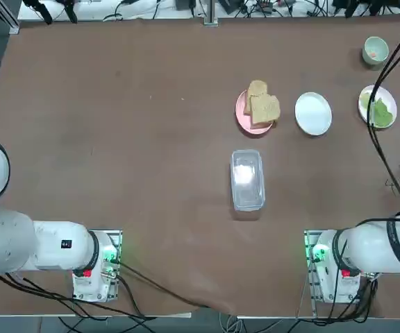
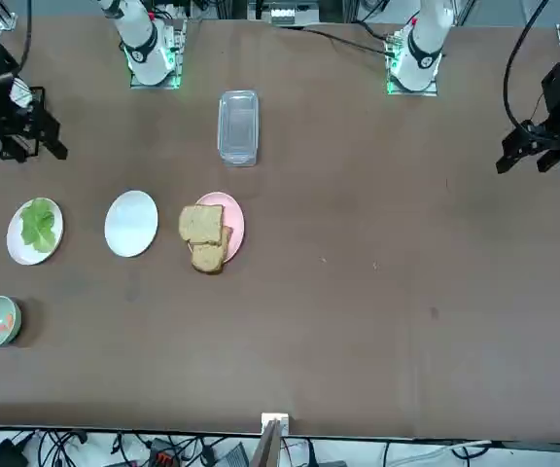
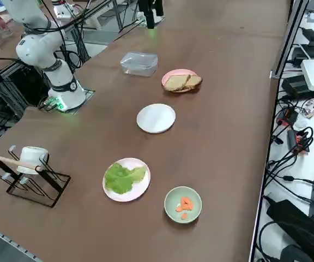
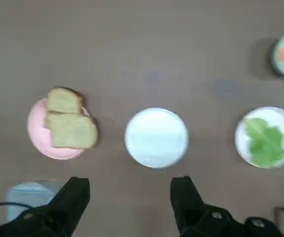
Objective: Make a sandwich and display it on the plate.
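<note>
Two tan toast slices (image 1: 264, 105) lie overlapping on a pink plate (image 1: 244, 116). Right of them sits the bare white plate (image 1: 313, 113). Green lettuce (image 1: 381, 111) rests on a second white plate (image 1: 367, 96) farther right. A pale-green bowl (image 1: 376, 50) holds orange carrot bits (image 3: 185, 204). My right gripper (image 4: 130, 182) hangs high above the table, open, with nothing between its fingers (image 4: 78, 190). In the right wrist view the bare white plate (image 4: 156, 137) lies just beyond the gap between them.
A clear lidded plastic container (image 1: 247, 179) lies near the table's middle, toward the arms from the pink plate. A black wire rack with a white cup (image 3: 32, 159) stands at the table's right edge. Cables (image 1: 387, 62) trail across the far right corner.
</note>
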Tool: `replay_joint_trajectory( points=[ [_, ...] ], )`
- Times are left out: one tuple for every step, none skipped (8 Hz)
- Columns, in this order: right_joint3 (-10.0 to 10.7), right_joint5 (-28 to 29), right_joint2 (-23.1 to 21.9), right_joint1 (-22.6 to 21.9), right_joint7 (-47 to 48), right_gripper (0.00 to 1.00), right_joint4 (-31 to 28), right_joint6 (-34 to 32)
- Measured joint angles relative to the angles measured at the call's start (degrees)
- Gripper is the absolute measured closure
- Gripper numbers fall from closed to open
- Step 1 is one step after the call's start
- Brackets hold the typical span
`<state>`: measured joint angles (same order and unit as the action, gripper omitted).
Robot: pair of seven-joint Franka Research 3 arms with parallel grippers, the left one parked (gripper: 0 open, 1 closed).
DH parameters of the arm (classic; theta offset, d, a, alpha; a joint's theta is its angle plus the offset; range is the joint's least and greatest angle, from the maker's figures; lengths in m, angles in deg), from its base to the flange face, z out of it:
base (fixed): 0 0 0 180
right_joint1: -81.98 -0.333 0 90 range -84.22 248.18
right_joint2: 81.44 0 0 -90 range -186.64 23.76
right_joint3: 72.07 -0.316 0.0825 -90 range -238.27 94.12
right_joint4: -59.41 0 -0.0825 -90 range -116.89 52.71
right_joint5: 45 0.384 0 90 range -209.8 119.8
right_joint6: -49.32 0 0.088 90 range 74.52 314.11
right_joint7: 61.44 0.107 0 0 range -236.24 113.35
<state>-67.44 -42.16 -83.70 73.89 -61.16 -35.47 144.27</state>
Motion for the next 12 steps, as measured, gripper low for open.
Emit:
replay_joint_trajectory(
  points=[
    [0.0, 2.2, 0.4, -0.2, 0.0, 0.0, -2.8, 3.7],
    [0.0, 3.3, 0.8, -0.7, 0.0, 0.0, -6.1, 7.7],
    [0.0, 4.2, 1.1, -1.3, 0.1, 0.0, -8.9, 11.0],
    [0.0, 6.1, 1.4, -1.7, 0.1, 0.0, -11.5, 13.8],
    [-0.1, 7.9, 1.5, -2.0, 0.0, 0.0, -14.1, 16.7],
    [-0.1, 8.9, 1.7, -2.4, -0.9, 0.0, -16.7, 19.6],
    [-0.1, 10.1, 2.0, -3.1, -2.8, 0.0, -19.4, 22.8],
    [-0.1, 12.0, 2.7, -3.8, -4.6, 0.01, -22.0, 26.2],
    [-0.2, 13.5, 3.6, -4.7, -5.8, 0.03, -24.1, 29.4],
    [-0.2, 14.1, 4.8, -5.7, -6.3, 0.04, -25.5, 32.3],
    [-0.2, 14.2, 6.3, -6.9, -7.0, 0.04, -27.1, 35.9],
    [-0.2, 14.3, 8.1, -8.0, -7.5, 0.05, -29.0, 40.3]
  ],
)
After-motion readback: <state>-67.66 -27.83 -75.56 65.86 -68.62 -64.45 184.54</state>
